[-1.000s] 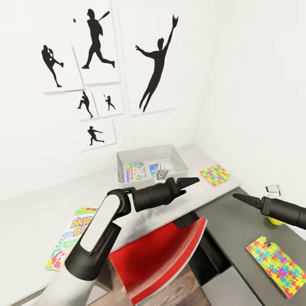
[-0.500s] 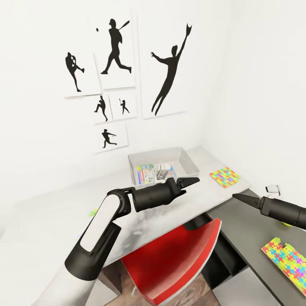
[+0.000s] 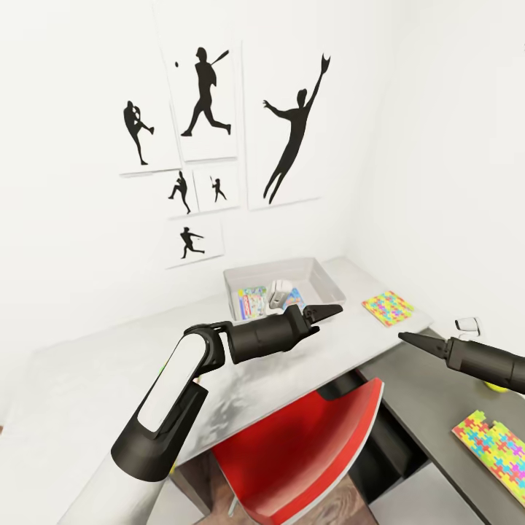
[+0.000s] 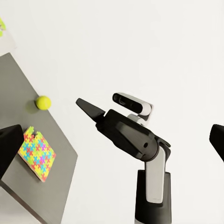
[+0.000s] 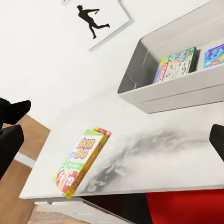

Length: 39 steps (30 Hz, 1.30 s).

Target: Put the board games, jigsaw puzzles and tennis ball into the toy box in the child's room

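- The toy box (image 3: 332,281) is pale grey; inside lie a white-and-green game box (image 5: 176,64) and a blue game box (image 5: 214,55).
- The SKIP-BO box (image 5: 81,161) is green, yellow and red.
- Both jigsaw puzzles (image 3: 389,307) (image 3: 494,444) show yellow, pink, green and blue pieces.
- The tennis ball (image 4: 43,102) is yellow-green.
- The chair (image 3: 306,452) is red.
- The wall posters (image 3: 284,127) carry black silhouettes on white.

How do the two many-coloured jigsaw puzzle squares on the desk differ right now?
The jigsaw puzzle on the light grey desk top lies just beside the pale grey toy box; the jigsaw puzzle on the dark grey wing lies far from it, near the yellow tennis ball. The first looks complete, the second has a notched edge. Both lie flat outside the box.
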Tool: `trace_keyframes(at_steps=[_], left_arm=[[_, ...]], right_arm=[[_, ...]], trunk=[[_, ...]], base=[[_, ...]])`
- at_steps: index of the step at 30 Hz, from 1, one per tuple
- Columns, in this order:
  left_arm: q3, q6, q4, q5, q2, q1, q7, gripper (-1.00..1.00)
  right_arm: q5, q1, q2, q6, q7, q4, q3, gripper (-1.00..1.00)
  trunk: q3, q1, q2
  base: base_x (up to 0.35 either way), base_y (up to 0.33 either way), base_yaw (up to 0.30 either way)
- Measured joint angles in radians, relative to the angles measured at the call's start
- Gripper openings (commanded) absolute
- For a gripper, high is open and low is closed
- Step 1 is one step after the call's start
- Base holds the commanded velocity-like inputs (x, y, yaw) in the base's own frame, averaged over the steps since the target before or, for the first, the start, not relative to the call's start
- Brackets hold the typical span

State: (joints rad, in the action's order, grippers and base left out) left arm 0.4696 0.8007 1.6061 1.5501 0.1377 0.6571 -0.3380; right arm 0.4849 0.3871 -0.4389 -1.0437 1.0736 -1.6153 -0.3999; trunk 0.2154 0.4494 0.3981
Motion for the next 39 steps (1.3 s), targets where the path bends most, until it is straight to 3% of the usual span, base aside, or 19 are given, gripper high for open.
trace_keyframes(at_steps=[13,26,39], left_arm=[[0.000,0.000,0.000,-0.006,0.000,-0.001,0.000,1.00],[-0.001,0.000,-0.001,-0.038,0.001,-0.001,0.001,1.00],[-0.004,0.000,-0.001,-0.044,0.000,-0.001,0.003,1.00]], right_arm=[[0.000,0.000,0.000,0.000,0.000,0.000,0.001,1.00],[0.000,0.001,0.000,0.000,-0.002,0.000,0.019,1.00],[0.000,0.002,0.000,0.000,-0.050,0.000,0.029,1.00]], trunk=[[-0.021,0.000,0.000],[-0.042,0.000,0.000],[-0.063,0.000,0.000]], base=[[0.000,0.005,0.000],[0.000,0.001,0.000],[-0.087,0.000,0.000]])
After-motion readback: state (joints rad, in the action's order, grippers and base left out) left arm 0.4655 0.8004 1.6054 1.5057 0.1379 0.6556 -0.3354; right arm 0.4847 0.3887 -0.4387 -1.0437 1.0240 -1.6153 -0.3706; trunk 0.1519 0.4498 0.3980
